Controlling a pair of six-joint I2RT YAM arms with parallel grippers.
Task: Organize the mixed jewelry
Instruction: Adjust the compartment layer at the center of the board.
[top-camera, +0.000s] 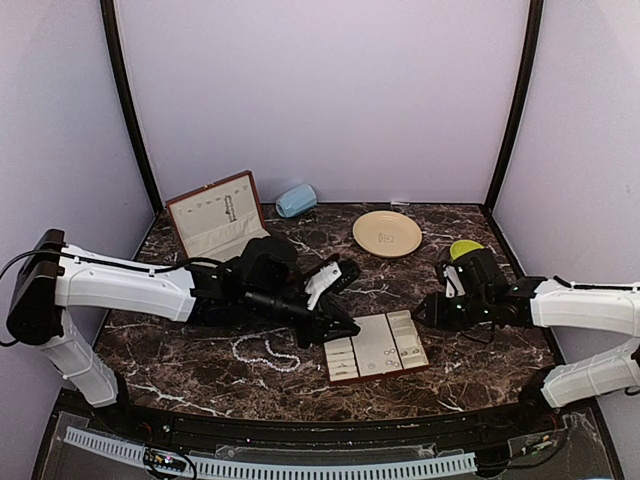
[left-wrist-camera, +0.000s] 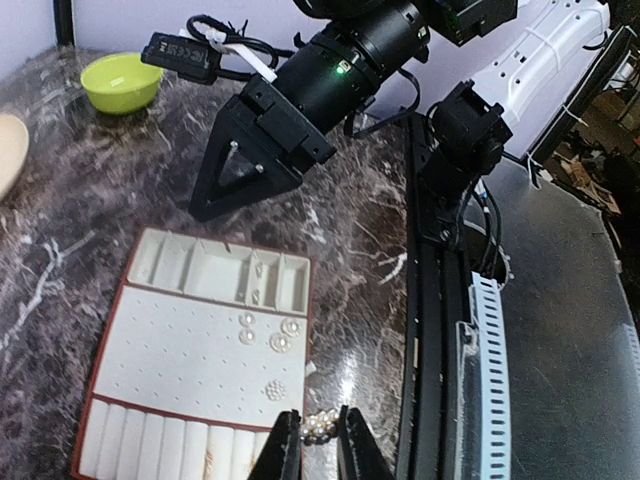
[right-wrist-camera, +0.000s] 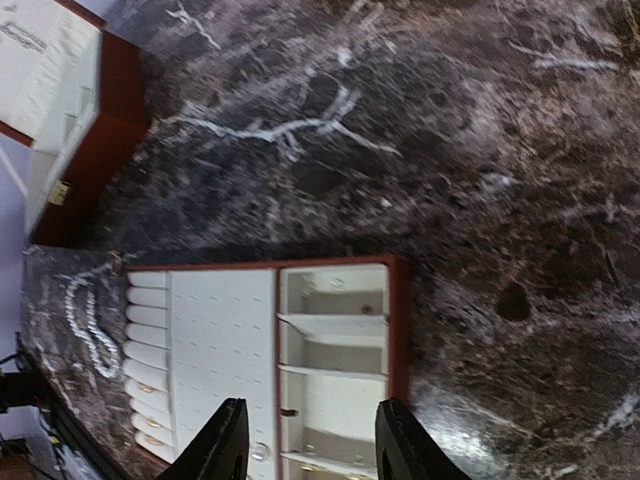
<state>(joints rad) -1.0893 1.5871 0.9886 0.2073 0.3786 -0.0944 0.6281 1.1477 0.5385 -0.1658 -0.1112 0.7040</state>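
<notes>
The cream slotted tray lies near the front centre, with small pearl earrings pinned on its middle panel. My left gripper hovers over the tray's near corner, shut on a small pearl cluster earring that sits between its fingertips. In the top view the left gripper is at the tray's left edge. My right gripper stands open above the tray's compartment end, with nothing between its fingers. The white pearl strand lies loose on the table to the left of the tray.
The open red-brown box stands at the back left, beside a light blue object. A cream plate sits at the back centre and a green bowl behind the right arm. The table's black front rail runs close by.
</notes>
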